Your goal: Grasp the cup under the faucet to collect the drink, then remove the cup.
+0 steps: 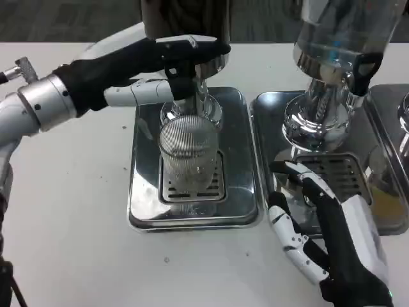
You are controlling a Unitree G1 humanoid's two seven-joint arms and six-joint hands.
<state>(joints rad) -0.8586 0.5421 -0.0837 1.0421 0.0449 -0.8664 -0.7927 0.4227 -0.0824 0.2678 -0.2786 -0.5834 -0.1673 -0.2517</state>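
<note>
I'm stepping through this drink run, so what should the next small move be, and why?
Probably press the tap lever with the left hand to start the pour. That hand sits up at the tap, with the ribbed cup standing empty, as far as I can tell, on the drip tray right beneath it. The right hand waits open by the neighbouring tray, not yet on the cup.
</note>
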